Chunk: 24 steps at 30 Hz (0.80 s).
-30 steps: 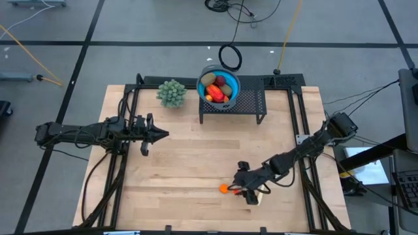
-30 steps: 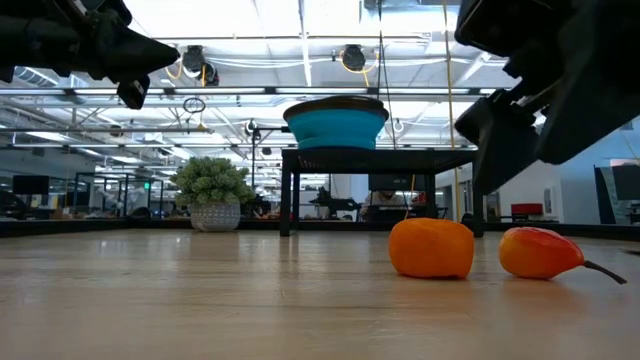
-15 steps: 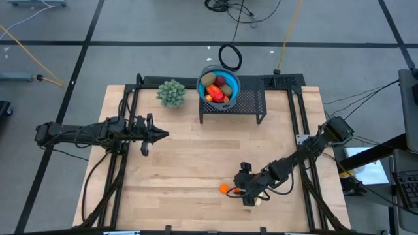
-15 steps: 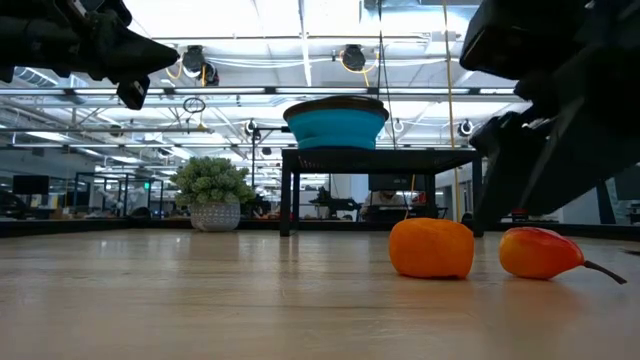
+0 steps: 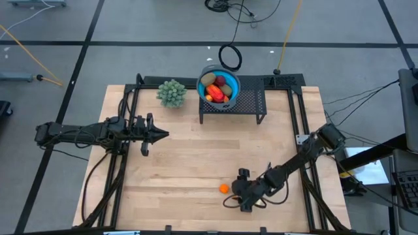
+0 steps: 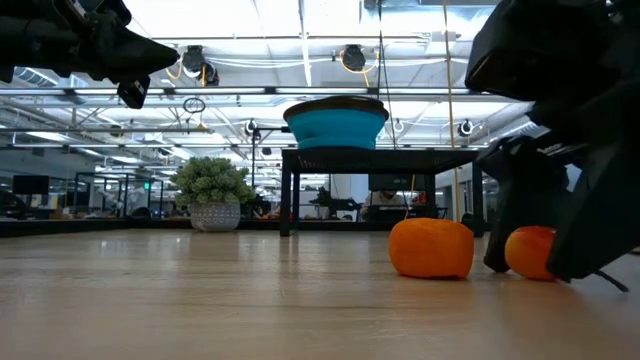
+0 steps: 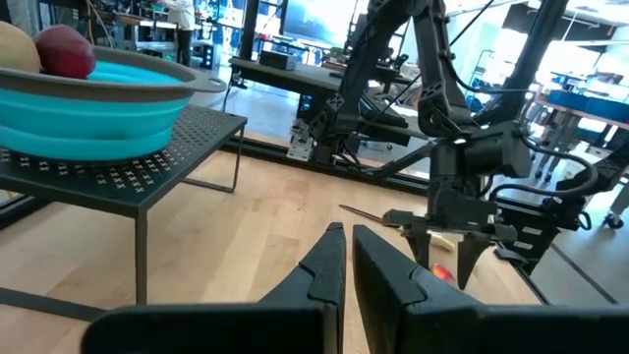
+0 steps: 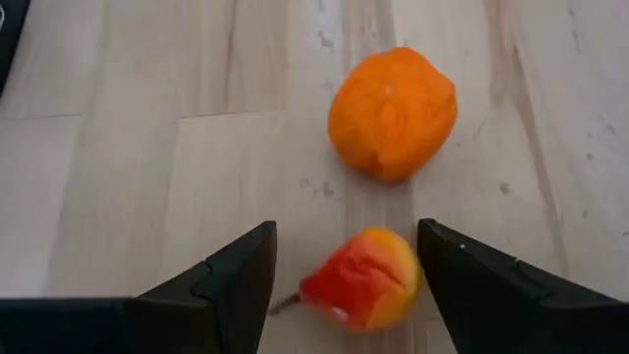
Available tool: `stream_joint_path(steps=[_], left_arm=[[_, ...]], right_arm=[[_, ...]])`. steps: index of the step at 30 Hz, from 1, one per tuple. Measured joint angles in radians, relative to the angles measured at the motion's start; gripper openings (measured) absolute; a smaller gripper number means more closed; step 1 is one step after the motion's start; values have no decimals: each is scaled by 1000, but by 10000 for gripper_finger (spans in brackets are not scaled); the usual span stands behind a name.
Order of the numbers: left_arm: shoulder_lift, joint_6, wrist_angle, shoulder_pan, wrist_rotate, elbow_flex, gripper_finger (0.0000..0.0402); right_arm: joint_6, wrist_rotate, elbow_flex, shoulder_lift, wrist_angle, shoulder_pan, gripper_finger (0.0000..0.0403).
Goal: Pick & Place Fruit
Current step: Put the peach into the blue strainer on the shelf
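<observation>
Surface [image 5: 189, 170] first: a pale wooden top carrying a black stand [image 5: 248, 108] at its far edge, with the blue bowl [image 5: 204, 73] on it already holding several fruit, and a bushy plant ball [image 5: 172, 93] beside it near the far left corner. My left tool [image 5: 159, 135] waits closed, held above the left half of the surface. My right tool [image 8: 344, 285] is at work near the front edge, right of centre, low over the boards with its fingers [image 8: 226, 275] spread apart and holding nothing. Between them lies the red-orange fruit [image 8: 362, 278], its dark stem pointing toward one finger; one finger looks to touch it, the other stands clear. Just beside it, apart from it, sits the small orange fruit [image 8: 393, 111], outside my fingers. To do this grasp well, I judge I should centre the red-orange piece between the fingers, settle low enough to catch its widest part, then close slowly so it does not squirt sideways into the orange one, and lift straight up before carrying it toward the bowl.
</observation>
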Motion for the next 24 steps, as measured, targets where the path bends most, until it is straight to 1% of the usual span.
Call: stream_joint_path(steps=[4,9,18,24], left_arm=[[0,0,0,0,0,0,21],[0,0,0,0,0,0,21],[0,-1,0,0,0,0,21],[0,-1,0,0,-1,0,21]], right_arm=[[6,22,1,1,-17,8,240],[4,22,1,1,-53,13,234],[-50,17,1,1,-67,13,194],[-81,3,-2,-28,-108,13,164]])
